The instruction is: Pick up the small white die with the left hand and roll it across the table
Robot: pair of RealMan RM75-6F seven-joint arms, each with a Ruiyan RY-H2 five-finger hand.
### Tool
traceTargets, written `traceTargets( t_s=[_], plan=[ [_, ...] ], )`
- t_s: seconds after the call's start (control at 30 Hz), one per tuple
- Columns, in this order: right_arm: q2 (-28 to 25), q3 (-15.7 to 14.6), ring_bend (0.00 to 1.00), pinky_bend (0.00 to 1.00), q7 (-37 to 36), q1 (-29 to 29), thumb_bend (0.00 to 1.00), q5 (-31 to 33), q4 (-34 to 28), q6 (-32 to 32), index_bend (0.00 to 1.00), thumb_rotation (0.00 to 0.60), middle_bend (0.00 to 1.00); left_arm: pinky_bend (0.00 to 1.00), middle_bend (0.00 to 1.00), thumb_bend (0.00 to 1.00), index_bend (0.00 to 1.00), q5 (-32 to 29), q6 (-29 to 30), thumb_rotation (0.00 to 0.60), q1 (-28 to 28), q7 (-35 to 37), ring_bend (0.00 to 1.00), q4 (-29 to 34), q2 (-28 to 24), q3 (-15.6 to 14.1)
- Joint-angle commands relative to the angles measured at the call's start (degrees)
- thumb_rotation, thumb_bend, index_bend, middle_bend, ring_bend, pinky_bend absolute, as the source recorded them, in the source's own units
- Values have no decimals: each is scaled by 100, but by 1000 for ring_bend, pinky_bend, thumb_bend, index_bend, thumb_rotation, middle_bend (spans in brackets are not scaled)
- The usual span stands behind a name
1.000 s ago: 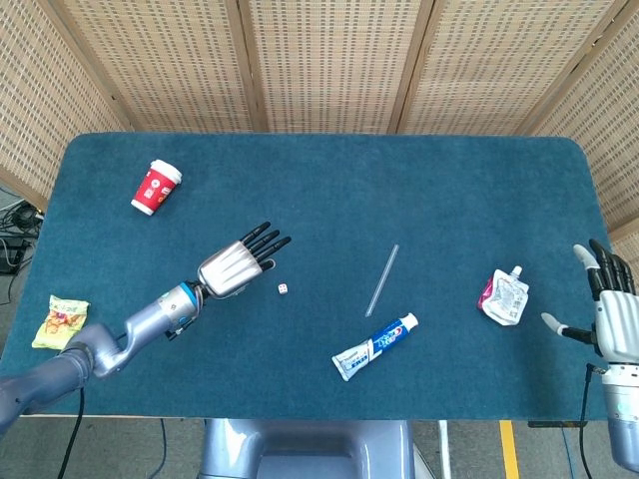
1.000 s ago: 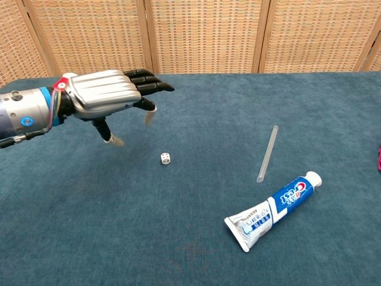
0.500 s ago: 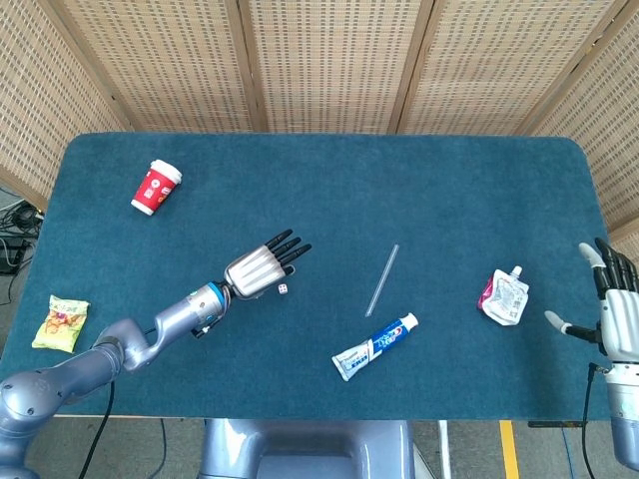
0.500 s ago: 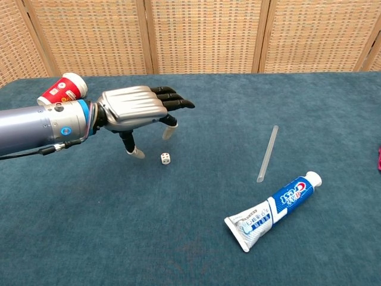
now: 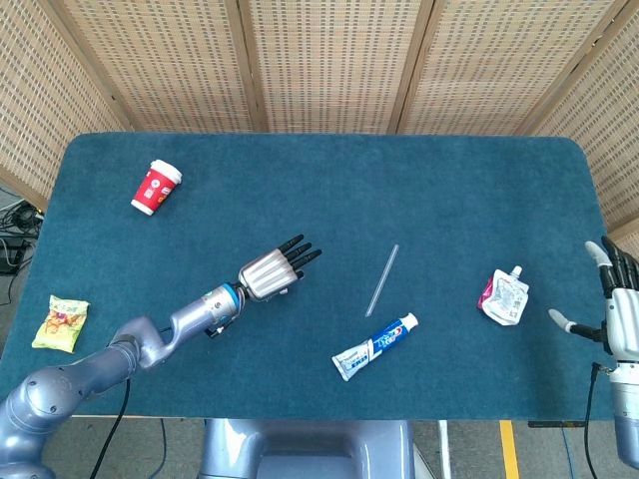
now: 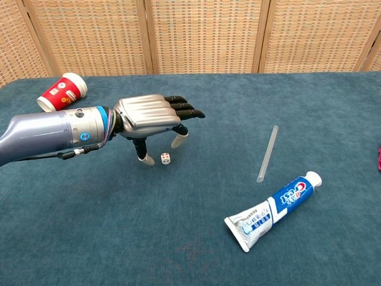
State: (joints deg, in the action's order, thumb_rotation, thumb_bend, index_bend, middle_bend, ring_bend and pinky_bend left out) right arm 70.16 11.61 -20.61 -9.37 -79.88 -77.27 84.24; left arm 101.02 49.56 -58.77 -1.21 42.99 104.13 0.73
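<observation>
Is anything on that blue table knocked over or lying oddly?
Yes. The red paper cup lies on its side near the far left corner instead of standing. The toothpaste tube, the clear straw and a white pouch lie scattered flat. Nothing looks spilled or broken.

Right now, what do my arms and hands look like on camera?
The left hand has a ribbed silver back, black fingers and pale tips. Its arm is smooth silver-grey with a blue ring, a small blue dot and thin cables at the wrist. The right hand looks alike: silver, with black fingers and pale tips.
</observation>
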Motion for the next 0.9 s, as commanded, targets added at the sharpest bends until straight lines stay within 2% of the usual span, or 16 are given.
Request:
traceTargets(
  t_s=[0.03, 0.3, 0.47, 0.77, 0.9],
  plan=[
    [8, 6, 0, 0, -19, 2, 104, 1, 18, 0, 137, 600, 0, 0, 0, 130, 484, -63, -69, 600, -41, 26, 0, -36, 37, -27],
    [35, 24, 0, 0, -61, 2, 104, -22, 57, 36, 138, 600, 0, 0, 0, 154, 484, -156, -167, 600, -127, 57, 0, -52, 59, -100],
    [44, 33, 0, 0, -81, 7, 103, -28, 69, 56, 138, 600, 0, 0, 0, 226, 485, -212, -221, 600, -175, 58, 0, -18, 51, -128],
    [44, 41, 0, 0, -122, 15, 103, -63, 60, 99, 138, 600, 0, 0, 0, 226, 485, -327, -365, 600, -233, 29, 0, 56, 27, -171],
    [41, 44, 0, 0, -140, 16, 103, -64, 59, 97, 138, 600, 0, 0, 0, 226, 515, -372, -409, 600, -253, -5, 0, 88, 22, -184]
  ],
)
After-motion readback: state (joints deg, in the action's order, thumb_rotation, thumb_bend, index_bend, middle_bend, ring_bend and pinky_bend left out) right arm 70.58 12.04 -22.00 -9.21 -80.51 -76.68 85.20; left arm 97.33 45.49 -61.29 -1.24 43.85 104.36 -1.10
